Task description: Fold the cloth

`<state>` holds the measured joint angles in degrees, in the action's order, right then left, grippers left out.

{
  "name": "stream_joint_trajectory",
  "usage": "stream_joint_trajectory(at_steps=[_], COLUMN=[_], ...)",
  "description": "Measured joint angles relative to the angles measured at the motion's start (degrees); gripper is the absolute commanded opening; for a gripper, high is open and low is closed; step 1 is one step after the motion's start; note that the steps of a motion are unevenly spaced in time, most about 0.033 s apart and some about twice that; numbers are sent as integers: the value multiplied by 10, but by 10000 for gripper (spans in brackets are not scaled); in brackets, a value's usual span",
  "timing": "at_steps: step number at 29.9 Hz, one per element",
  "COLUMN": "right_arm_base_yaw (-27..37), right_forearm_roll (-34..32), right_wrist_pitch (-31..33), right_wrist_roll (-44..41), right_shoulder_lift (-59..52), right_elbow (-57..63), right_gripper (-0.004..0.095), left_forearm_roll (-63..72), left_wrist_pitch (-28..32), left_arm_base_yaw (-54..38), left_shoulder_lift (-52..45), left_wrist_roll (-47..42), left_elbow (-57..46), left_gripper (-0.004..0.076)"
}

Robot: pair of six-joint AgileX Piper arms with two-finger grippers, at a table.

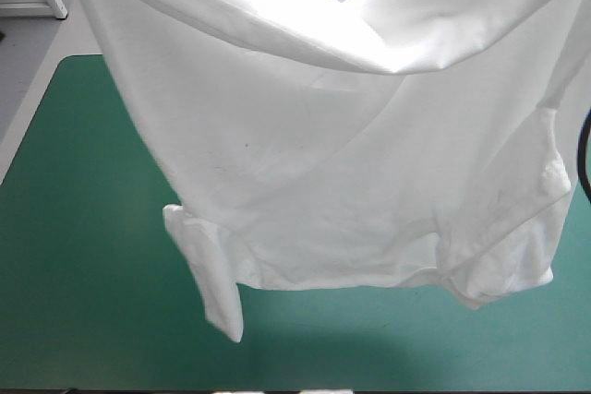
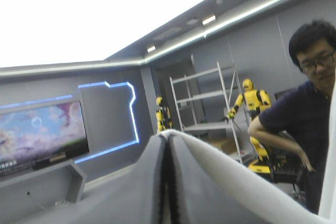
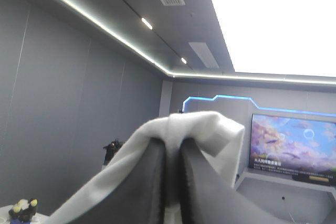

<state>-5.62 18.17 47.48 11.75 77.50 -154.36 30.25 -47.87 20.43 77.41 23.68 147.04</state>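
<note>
The white T-shirt [image 1: 342, 145] hangs lifted in front of the high view and fills most of it, sagging in the middle at its upper edge. Its lower hem and two sleeves dangle just above the teal-green table [image 1: 83, 274]. Both arms are raised out of the high view. In the left wrist view my left gripper [image 2: 167, 141] is shut on the T-shirt [image 2: 231, 177], cloth draped over its tip and one side. In the right wrist view my right gripper [image 3: 173, 140] is shut on the T-shirt [image 3: 207, 129], which is bunched over its fingertips.
Bare teal-green cover shows to the left of and below the hanging shirt. The table's left edge [image 1: 32, 103] runs along a pale floor.
</note>
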Motion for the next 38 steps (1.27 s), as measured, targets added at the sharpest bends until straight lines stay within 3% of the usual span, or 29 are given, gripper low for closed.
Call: stream_joint_trajectory(at_steps=[4,13,16,18,23,30,33,38], right_arm_base_yaw=[0,0,0,0,0,0,0,3], right_forearm_roll=[0,-87,-93,-87,-56,-66,-90,-113], right_wrist_pitch=[21,241,222,176,52,36,87,222], right_wrist_roll=[-12,-111,-118,-118,-118,-90,-107,-139], right_shoulder_lift=[-3,112,175,208,252,255,266,325], right_elbow=[-11,-9,-3,0,1,0,2,38], right_gripper=[-19,-19,-19,-19,-18,-19,-19,-19], left_forearm_roll=[6,-121,-196,-228,-240,-281,-289,-299], left_wrist_pitch=[3,-65,-54,-25,98,176,140,-41], left_arm_base_yaw=[0,0,0,0,-1,-5,-22,-56], left_shoulder_lift=[0,80,141,177,236,242,258,327], left_wrist_roll=[4,-35,-52,-64,-80,-84,-121,-196], left_elbow=[7,7,6,2,-3,0,2,2], left_gripper=[-9,-9,-9,-9,-9,-9,-9,-9])
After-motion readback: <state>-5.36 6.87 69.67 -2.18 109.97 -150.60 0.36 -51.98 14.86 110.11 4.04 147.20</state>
